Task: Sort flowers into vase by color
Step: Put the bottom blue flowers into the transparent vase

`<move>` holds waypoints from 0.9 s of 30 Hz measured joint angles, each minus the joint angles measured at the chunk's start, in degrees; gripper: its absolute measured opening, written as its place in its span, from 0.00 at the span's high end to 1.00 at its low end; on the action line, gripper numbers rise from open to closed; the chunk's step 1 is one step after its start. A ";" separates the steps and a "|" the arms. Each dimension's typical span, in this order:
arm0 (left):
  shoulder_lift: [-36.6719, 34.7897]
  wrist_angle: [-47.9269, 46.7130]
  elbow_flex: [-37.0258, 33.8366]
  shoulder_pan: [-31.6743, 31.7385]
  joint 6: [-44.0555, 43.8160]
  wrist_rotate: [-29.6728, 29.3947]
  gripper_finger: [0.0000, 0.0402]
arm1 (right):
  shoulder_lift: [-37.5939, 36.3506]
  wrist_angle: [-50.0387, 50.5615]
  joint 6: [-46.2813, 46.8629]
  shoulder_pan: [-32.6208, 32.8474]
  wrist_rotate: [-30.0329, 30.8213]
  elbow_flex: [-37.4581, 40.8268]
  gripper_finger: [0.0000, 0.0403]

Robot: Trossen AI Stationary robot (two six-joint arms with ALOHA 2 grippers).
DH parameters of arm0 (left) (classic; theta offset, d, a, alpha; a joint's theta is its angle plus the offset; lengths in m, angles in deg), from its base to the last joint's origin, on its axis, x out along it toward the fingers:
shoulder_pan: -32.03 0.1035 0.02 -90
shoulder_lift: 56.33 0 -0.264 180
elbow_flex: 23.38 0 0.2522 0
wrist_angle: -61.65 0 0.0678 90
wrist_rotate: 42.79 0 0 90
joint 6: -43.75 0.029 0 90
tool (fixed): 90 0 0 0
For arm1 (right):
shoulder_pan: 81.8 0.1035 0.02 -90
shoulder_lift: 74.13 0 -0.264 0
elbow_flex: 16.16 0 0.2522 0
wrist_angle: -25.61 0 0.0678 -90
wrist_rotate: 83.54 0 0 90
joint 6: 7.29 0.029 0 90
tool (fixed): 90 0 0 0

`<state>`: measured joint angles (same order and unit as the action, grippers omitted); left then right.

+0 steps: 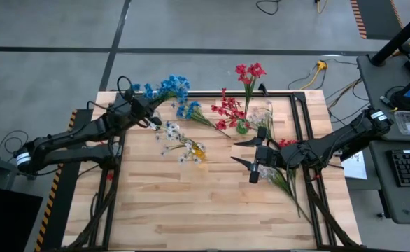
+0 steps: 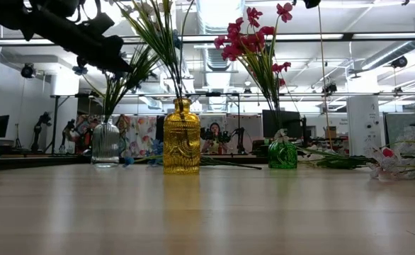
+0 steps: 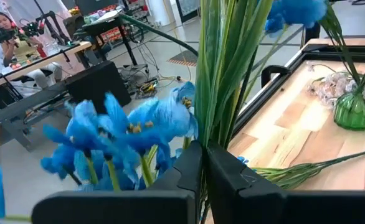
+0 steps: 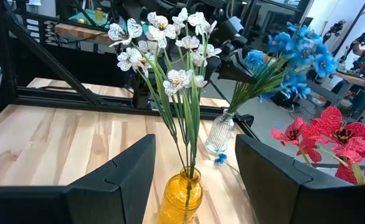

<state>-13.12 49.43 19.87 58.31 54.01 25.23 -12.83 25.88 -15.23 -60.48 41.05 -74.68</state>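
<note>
Blue flowers [image 4: 294, 53] stand in a clear vase [image 4: 220, 132] at the table's far left, and my left gripper [image 3: 204, 165] is shut on their stems above it. White flowers [image 4: 164, 37] stand in a yellow vase [image 2: 181, 145] mid-table. Red flowers [image 2: 253, 42] stand in a green vase [image 2: 283, 154]. My right gripper [image 1: 241, 154] hovers open right of the yellow vase, holding nothing. My left gripper pinches the blue flowers' green stems [image 3: 202, 140] between its two fingers, partway up, above the vase's mouth. The fingers come nearly level from the table's left and lie across the stems. The stems slant up to the right past the fingers; their lower ends stay in the clear vase.
A blue sprig [image 1: 194, 112] lies on the table between the clear and green vases. More sprigs with long green stems [image 1: 283, 178] lie under my right arm. Black rails [image 1: 299, 140] frame the table. Bare wood lies toward the near edge.
</note>
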 joint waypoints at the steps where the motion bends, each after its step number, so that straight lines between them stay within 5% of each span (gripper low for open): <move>1: -0.45 0.04 -0.40 0.00 -0.34 0.00 1.00 | 0.00 0.02 0.00 0.00 0.00 0.02 0.47; 27: -10.96 8.95 -12.08 0.00 -9.41 -4.52 1.00 | 0.00 0.10 -0.02 0.00 0.00 0.00 0.47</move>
<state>-24.08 58.39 7.79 58.31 44.61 20.71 -12.83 25.97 -15.25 -60.48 41.05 -74.68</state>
